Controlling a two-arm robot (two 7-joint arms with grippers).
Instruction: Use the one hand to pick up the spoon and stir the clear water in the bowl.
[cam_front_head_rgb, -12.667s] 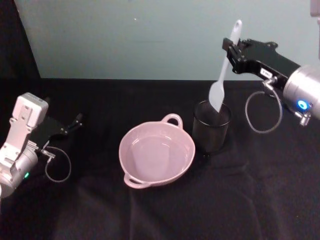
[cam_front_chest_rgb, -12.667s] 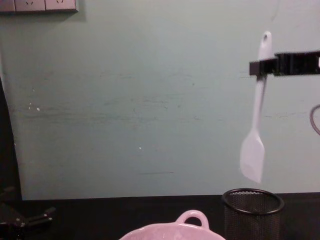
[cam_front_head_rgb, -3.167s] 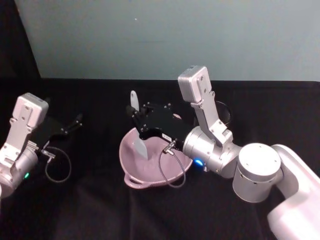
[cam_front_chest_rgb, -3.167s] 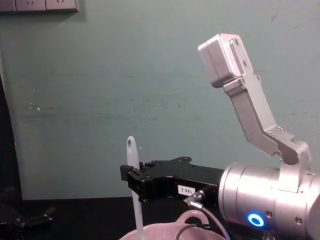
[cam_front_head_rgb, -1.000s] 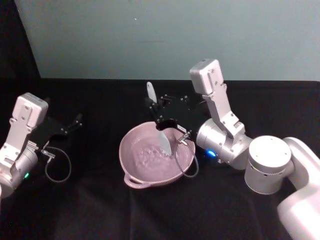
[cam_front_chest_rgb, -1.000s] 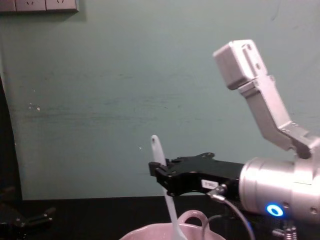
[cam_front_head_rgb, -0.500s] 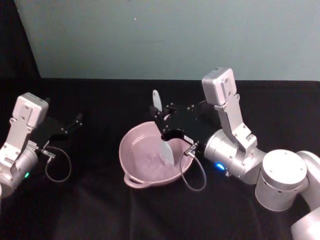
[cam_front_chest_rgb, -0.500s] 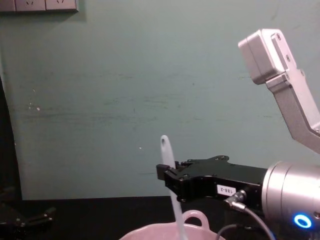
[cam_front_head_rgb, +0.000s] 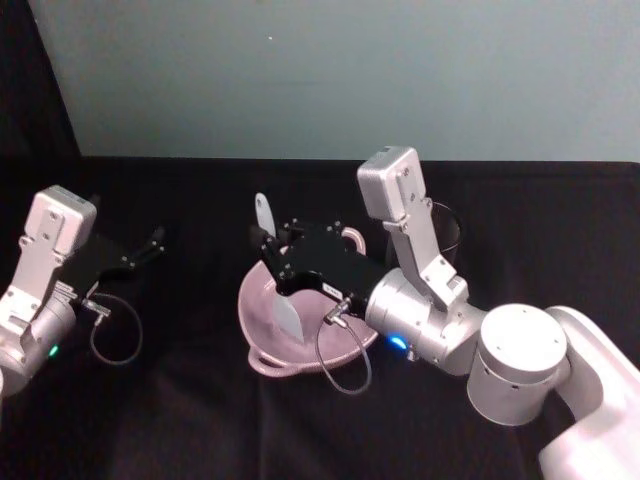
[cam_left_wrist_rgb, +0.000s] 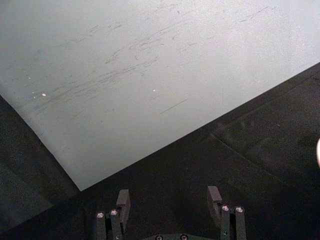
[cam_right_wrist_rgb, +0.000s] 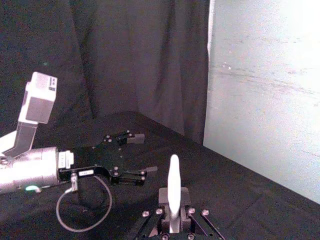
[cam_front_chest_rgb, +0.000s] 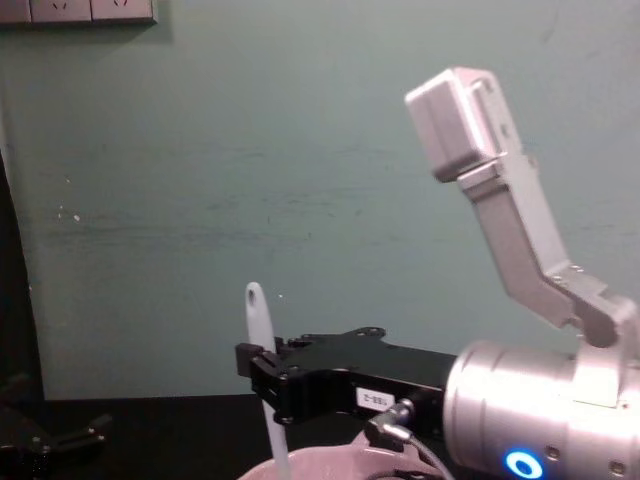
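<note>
My right gripper is shut on the white spoon, gripping its thin handle partway down. The spoon stands nearly upright, its flat head dipped inside the pale pink bowl, towards the bowl's left side. In the chest view the spoon rises above the right gripper, and the bowl's rim shows just below. The right wrist view has the spoon sticking up from between the gripper's fingers. Off at the far left, my left gripper is parked over the black cloth, open and holding nothing.
A black cloth covers the table. A black mesh cup stands behind the right arm, partly hidden by it. The teal wall rises right at the table's back edge. A cable loop hangs from the right wrist over the bowl's front rim.
The right gripper has swept left across the bowl, carrying the spoon's head from the middle-right to the left side. The left arm has stayed where it was.
</note>
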